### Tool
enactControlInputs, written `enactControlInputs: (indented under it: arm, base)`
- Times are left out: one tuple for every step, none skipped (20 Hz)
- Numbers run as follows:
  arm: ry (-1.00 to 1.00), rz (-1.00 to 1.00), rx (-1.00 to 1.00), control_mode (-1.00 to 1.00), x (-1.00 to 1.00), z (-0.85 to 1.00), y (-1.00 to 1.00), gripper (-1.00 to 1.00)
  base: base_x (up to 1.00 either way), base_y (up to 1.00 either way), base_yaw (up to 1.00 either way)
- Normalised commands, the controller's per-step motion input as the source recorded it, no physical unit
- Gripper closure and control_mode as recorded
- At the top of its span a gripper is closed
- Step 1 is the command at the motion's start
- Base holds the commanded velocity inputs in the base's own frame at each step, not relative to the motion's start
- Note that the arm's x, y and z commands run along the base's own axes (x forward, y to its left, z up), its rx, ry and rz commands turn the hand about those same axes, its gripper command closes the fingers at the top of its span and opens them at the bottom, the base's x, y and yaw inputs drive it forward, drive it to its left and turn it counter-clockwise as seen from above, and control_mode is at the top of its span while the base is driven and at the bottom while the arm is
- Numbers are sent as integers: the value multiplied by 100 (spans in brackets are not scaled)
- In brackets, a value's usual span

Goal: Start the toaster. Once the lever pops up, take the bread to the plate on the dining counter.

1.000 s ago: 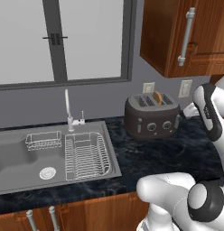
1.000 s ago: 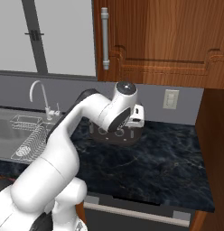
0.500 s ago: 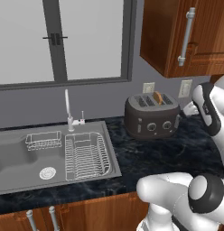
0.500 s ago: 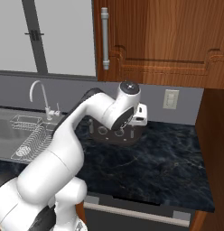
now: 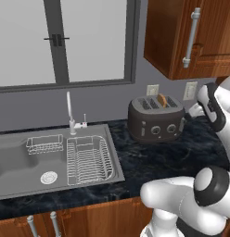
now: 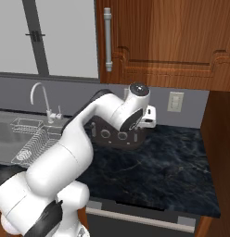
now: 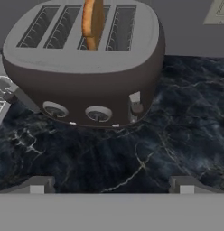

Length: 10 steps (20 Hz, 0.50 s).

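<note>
Hand view: gripper (image 7: 111,182) hangs above dark counter (image 7: 177,135), fingers spread wide, empty, aimed at toaster (image 7: 86,67) ahead. Toaster's knobbed front faces the hand. Bread (image 7: 92,22) stands upright in third slot.

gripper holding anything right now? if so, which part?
Nothing is held. In the hand view the gripper is open with bare worktop between its tips, short of the toaster. The bread sits in a top slot.

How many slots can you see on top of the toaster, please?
4, side by side along the top of the toaster; the bread stands in the third from the left in the hand view.
</note>
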Motion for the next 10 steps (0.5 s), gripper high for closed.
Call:
enactControlInputs:
  arm:
    - [0, 0, 0, -100, 26, -14, 0, -100]
    - [0, 0, 0, -100, 25, -11, 0, -100]
    - [0, 0, 0, -100, 25, -10, 0, -100]
    - [0, 0, 0, -100, 20, -8, 0, -100]
    - [0, 0, 0, -100, 16, -10, 0, -100]
    - [0, 0, 0, -100, 16, -13, 0, -100]
    - [0, 0, 0, -100, 16, -14, 0, -100]
    - [0, 0, 0, -100, 18, -15, 0, -100]
    - [0, 0, 0, -100, 21, -17, 0, -100]
    - [0, 0, 0, -100, 21, -18, 0, -100]
  base:
    - [0, 0, 0]
    - [0, 0, 0]
    - [0, 0, 0]
    - [0, 0, 0]
    - [0, 0, 0]
    - [0, 0, 0]
    - [0, 0, 0]
    - [0, 0, 0]
    - [0, 0, 0]
    - [0, 0, 0]
